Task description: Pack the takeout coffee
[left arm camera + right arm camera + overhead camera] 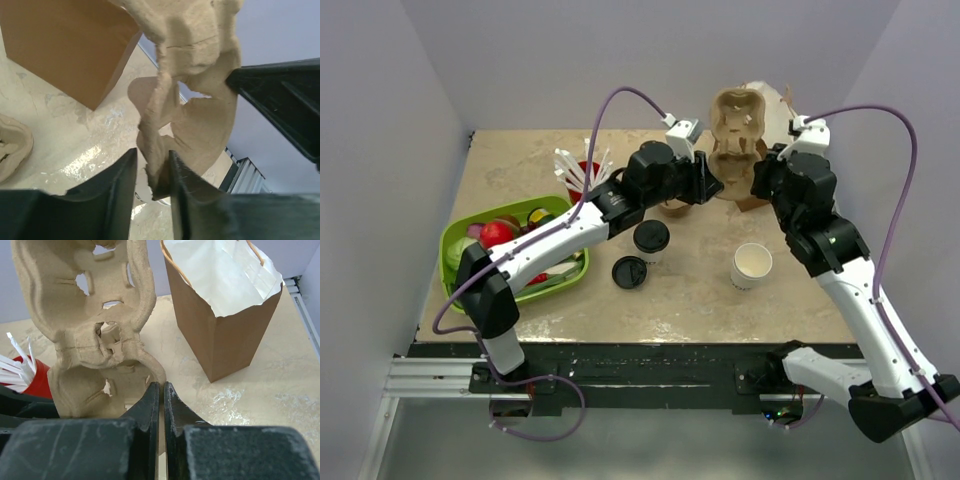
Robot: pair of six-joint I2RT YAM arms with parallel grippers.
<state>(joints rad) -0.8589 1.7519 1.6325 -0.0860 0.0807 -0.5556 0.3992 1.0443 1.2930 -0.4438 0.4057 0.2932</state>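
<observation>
The takeout coffee (651, 238), a white cup with a black lid, stands mid-table in the top view, apart from both grippers. Behind it a pulp cup carrier (735, 140) is held upright between the arms. My left gripper (712, 186) is closing on the carrier's lower left edge. In the left wrist view that edge (155, 150) sits in the gap between the jaws of the left gripper (153, 151). My right gripper (757, 180) is shut on the carrier's right rim. In the right wrist view the carrier (85, 340) rises left of the right gripper (161, 385).
A loose black lid (629, 272) lies beside the coffee, and a lidless white cup (751, 265) stands to its right. An open brown paper bag (775, 105) (220, 335) stands at the back right. At the left are a green basket (455, 240) of produce and a red cup with white sticks (582, 175).
</observation>
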